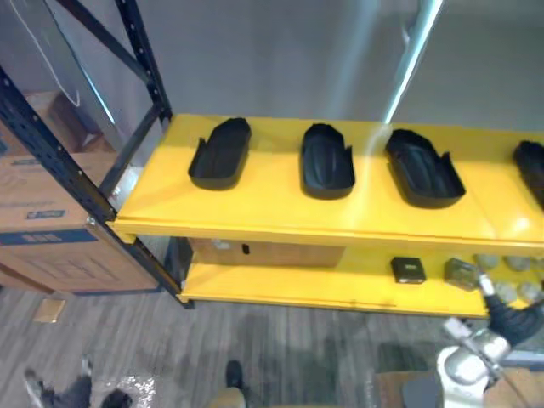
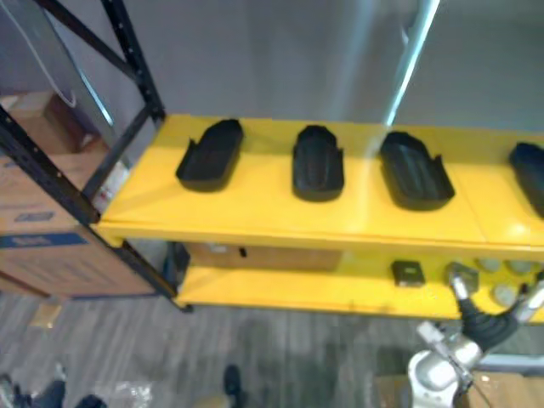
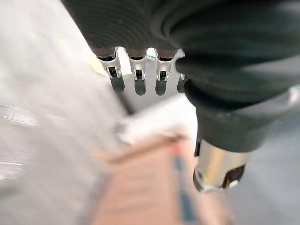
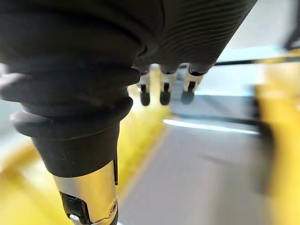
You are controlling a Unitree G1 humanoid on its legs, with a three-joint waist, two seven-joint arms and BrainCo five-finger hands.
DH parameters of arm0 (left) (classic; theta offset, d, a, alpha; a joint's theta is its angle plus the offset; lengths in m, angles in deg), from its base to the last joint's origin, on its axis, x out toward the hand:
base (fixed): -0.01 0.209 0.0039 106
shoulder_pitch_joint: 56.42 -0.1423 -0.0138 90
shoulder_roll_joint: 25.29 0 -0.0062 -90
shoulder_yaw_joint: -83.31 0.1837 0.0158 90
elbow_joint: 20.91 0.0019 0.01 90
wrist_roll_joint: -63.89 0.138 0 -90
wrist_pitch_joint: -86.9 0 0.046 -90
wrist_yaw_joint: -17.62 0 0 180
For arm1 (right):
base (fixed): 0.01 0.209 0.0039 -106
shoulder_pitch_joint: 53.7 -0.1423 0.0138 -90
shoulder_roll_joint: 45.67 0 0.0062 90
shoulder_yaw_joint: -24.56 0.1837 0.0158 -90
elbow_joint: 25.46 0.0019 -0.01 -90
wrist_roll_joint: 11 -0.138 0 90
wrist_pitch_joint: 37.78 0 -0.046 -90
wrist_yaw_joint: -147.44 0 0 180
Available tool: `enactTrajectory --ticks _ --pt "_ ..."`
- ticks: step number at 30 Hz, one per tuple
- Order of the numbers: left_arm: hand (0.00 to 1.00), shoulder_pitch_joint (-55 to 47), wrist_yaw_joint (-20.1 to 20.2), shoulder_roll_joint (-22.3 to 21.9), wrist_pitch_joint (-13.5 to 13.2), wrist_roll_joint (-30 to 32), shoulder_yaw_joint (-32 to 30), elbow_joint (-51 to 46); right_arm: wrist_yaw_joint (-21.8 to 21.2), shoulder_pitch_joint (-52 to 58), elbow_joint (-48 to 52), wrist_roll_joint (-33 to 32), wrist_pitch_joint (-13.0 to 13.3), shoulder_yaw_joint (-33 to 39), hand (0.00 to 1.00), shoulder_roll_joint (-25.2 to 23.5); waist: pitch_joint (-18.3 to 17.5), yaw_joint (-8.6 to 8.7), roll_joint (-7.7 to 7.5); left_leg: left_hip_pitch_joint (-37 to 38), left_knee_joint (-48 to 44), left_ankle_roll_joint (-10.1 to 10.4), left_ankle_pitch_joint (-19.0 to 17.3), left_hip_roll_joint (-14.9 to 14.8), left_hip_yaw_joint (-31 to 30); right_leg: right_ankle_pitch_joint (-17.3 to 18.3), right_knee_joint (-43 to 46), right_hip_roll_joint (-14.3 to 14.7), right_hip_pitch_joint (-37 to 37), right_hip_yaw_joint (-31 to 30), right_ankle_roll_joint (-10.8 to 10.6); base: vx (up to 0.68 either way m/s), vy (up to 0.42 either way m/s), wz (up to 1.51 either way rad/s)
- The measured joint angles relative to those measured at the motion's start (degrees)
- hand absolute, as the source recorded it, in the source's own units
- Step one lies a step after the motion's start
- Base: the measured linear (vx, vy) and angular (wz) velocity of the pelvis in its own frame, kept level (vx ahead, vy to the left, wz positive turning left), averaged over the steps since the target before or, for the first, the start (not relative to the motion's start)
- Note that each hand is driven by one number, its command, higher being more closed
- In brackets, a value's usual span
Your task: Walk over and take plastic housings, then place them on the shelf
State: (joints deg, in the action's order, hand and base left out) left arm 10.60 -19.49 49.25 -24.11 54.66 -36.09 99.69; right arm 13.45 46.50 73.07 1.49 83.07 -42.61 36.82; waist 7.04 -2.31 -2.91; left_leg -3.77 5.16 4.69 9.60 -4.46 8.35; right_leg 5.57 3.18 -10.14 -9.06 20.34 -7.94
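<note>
**Yellow shelf** (image 1: 280, 217), upper board: four black plastic housings (image 2: 318, 163) lie hollow side up, set apart in a row from left to right.

- Leftmost housing (image 1: 221, 153): its long axis runs from near-left to far-right, with the rounded end far.
- Second housing (image 1: 327, 160): its long axis runs near to far, with the rounded end far.
- Third housing (image 1: 423, 167): its long axis runs from far-left to near-right.
- Fourth housing (image 1: 531, 168): it lies at the right edge and is partly cut off.

**Lower board** (image 1: 289, 287): a small black box (image 1: 408, 270), a grey block (image 1: 461, 274) and pale round pieces (image 1: 508, 279) lie toward the right.

Cardboard boxes (image 1: 51, 212) stand left of the rack.

Left robot hand (image 3: 139, 79) and right robot hand (image 4: 164, 91): the fingers are straight and hold nothing.
</note>
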Motion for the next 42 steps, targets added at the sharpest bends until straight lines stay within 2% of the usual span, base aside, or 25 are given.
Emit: enactTrajectory --ticks 1,4,6,7,9,11,12,13,15,17,18,20,24,29,30,34,38,42 --pt "0.0 0.07 0.1 -0.15 0.38 0.03 -0.19 1.68 -0.72 -1.07 1.13 0.05 0.12 0.17 0.0 1.07 -0.06 0.01 -0.01 0.05 0.0 0.0 0.0 0.0 -0.03 0.0 0.06 0.0 -0.02 0.0 0.0 0.0 0.0 0.0" --pt "0.0 0.47 2.07 -1.37 2.62 -1.99 -0.48 8.87 -9.08 -7.38 2.91 -1.44 -0.31 -0.92 0.0 8.58 -0.29 -0.08 -0.28 0.43 0.01 -0.07 -0.07 -0.16 -0.03 0.44 0.09 0.05 -0.22 -0.02 0.64 -0.07 -0.008 -0.02" --pt "0.0 0.41 3.91 -1.14 4.16 -2.02 0.85 13.94 -17.27 -13.21 2.37 -5.29 -2.39 -4.89 0.0 15.08 -0.36 -0.04 0.03 0.43 0.02 -0.07 -0.08 -0.34 0.04 0.46 -0.17 0.22 -0.18 0.01 0.63 -0.07 -0.005 -0.01" --pt "0.0 0.38 4.61 -1.09 4.52 -2.03 0.98 14.72 -19.24 -14.74 1.89 -5.96 -3.26 -6.07 0.0 16.6 -0.38 -0.06 0.0 0.43 0.02 -0.06 -0.09 -0.37 0.04 0.45 -0.17 0.26 -0.2 0.04 0.63 -0.04 -0.012 0.04" --pt "0.0 0.42 7.53 -0.66 5.31 -2.2 1.64 17.92 -28.13 -24.74 -3.09 -8.72 -7.5 -13.86 0.0 23.93 -0.88 -0.67 -0.81 0.3 0.01 -0.07 -0.05 -0.52 0.05 0.41 -0.28 0.32 -0.22 0.35 0.61 -0.02 -0.012 0.05" --pt "0.0 0.44 9.92 0.46 6.31 -3.36 3.06 18.15 -32.72 -32.41 -9.38 -8.81 -9.62 -20.27 0.0 28.6 -1.42 -1.82 -1.89 -0.22 0.01 -0.41 0.65 -0.49 -0.38 0.28 -0.72 0.34 -0.6 1.54 0.4 0.02 -0.017 0.2" --pt "0.0 0.59 10.7 1.0 6.55 -4.03 3.53 18.16 -33.62 -34.89 -11.8 -8.84 -10.02 -22.25 0.0 29.84 -1.5 -1.97 -2.03 -0.28 0.01 -0.51 0.88 -0.38 -0.93 0.08 -0.79 0.34 -0.96 2.01 0.14 0.04 -0.031 0.38" --pt "0.0 1.0 12.37 2.12 6.8 -4.45 3.85 18.34 -35.31 -41.06 -17.55 -8.81 -10.65 -26.6 0.0 32.21 -1.0 -2.69 -3.42 -0.51 0.01 -0.28 1.23 -0.21 -1.88 -0.23 -0.8 0.42 -1.55 2.98 -0.16 0.04 -0.03 0.3" --pt "0.0 1.22 13.96 3.55 7.21 -4.44 5.31 19.19 -36.5 -48.56 -24.16 -7.42 -10.62 -31.72 0.0 34.47 -0.67 -4.07 -4.88 -1.08 0.01 -0.3 1.35 -0.08 -2.68 -0.22 -0.92 0.62 -1.61 3.42 -0.15 0.02 -0.033 0.26" --pt "0.0 1.87 15.53 3.92 7.84 -4.48 6.07 20.04 -37.42 -55.42 -29.5 -4.46 -10.2 -36.73 0.0 36.4 -0.45 -5.35 -5.54 -1.33 0.0 -0.37 1.66 0.08 -3.34 -0.23 -0.94 0.7 -2.01 4.43 -0.14 0.02 -0.046 0.25" --pt "0.0 2.15 16.05 3.93 8.13 -4.55 7.0 20.03 -37.45 -58.97 -32.36 -2.81 -9.34 -39.9 0.0 37.35 -0.44 -6.38 -5.52 -1.3 0.0 -0.41 1.69 0.31 -4.01 -0.23 -0.83 0.63 -2.24 4.93 -0.13 0.0 -0.043 0.26" --pt "0.0 2.41 16.53 4.12 8.56 -5.69 8.31 19.97 -38.47 -63.83 -35.23 -1.99 -8.29 -44.49 0.0 38.07 -0.29 -7.02 -5.3 -1.34 0.01 -0.44 1.73 0.51 -5.05 -0.19 -0.8 0.74 -2.85 5.52 -0.06 -0.03 -0.023 0.28" --pt "0.0 3.07 18.42 5.84 9.02 -6.38 10.08 19.84 -39.69 -70.02 -39.15 6.35 -5.08 -53.14 0.0 41.08 0.12 -9.59 -4.79 -1.72 0.01 -0.13 1.52 0.14 -6.34 0.68 -0.83 1.36 -3.11 6.63 1.09 -0.06 -0.022 0.13" --pt "0.0 3.73 19.85 7.6 10.18 -6.2 11.53 19.31 -39.89 -73.94 -41.77 10.88 -4.66 -58.73 0.0 41.44 1.33 -9.84 -3.92 -2.32 0.01 -0.1 1.51 -0.39 -6.55 1.25 -1.14 2.07 -3.11 8.0 1.13 -0.09 -0.007 0.13" --pt "0.0 3.96 20.15 8.49 11.05 -5.99 12.17 19.0 -40.12 -75.51 -42.8 11.82 -4.62 -60.2 0.0 41.46 2.14 -10.31 -3.98 -2.34 0.0 -0.08 1.54 -0.55 -6.54 1.22 -1.19 2.21 -3.12 8.01 1.14 -0.04 -0.013 -0.01" --pt "0.0 5.25 20.61 10.15 11.23 -6.02 13.51 18.76 -42.47 -79.0 -45.75 15.92 -4.15 -65.2 0.0 41.44 3.75 -11.55 -4.32 -2.57 -0.01 -0.03 2.65 -0.5 -6.73 1.14 -1.43 2.23 -3.13 8.16 1.06 -0.01 -0.009 0.01" --pt "0.0 9.6 21.89 10.61 11.11 -6.24 14.94 16.47 -43.62 -83.35 -49.72 20.45 -3.92 -68.83 0.0 41.24 8.09 -12.67 -3.21 -4.4 -0.03 0.3 3.51 -0.35 -9.07 1.41 -0.1 2.41 -2.0 9.66 0.79 -0.02 -0.017 0.24" --pt "0.0 10.24 22.77 10.91 10.99 -6.4 15.17 13.99 -44.26 -89.79 -52.62 21.59 -4.85 -71.76 0.0 41.01 12.36 -13.07 -2.48 -6.43 -0.34 0.15 4.23 -0.47 -9.52 2.56 3.37 1.9 1.02 9.88 0.44 -0.01 -0.009 0.08"
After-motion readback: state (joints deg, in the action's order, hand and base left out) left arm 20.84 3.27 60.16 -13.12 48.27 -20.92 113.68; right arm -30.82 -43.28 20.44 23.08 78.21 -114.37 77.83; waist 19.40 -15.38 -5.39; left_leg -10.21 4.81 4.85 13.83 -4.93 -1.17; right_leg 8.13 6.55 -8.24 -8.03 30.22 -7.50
